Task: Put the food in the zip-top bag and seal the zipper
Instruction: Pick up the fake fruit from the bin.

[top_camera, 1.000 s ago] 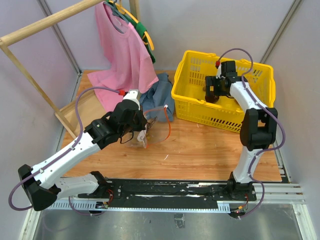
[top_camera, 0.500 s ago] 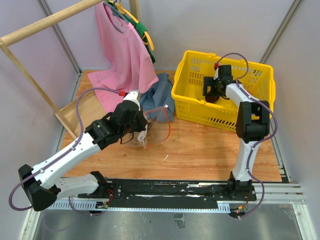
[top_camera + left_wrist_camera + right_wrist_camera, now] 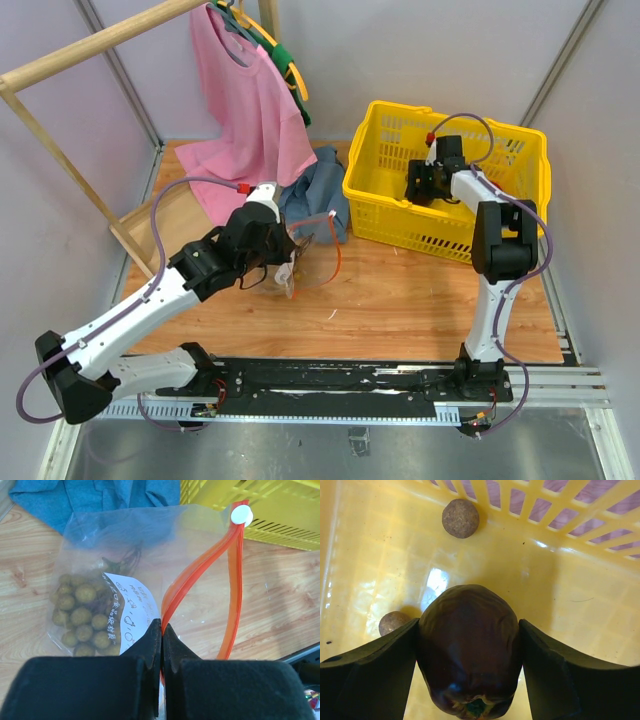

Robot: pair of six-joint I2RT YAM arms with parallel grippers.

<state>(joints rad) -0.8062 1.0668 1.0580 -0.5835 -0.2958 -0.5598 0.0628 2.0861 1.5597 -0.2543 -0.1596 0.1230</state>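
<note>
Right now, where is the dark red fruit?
Right wrist view, centre: the dark red fruit is held in the right pincer inside the yellow basket on the table's far right, two brown balls beyond it.

Yellow basket [image 3: 395, 210]; red-orange zipper [image 3: 235, 590]; dark maroon fruit [image 3: 467, 645]; pink shirt [image 3: 245, 100]; blue cloth [image 3: 100, 495].

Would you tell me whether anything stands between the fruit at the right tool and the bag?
Yes: the basket wall. The fruit is inside the basket; the bag lies outside on the table.
</note>
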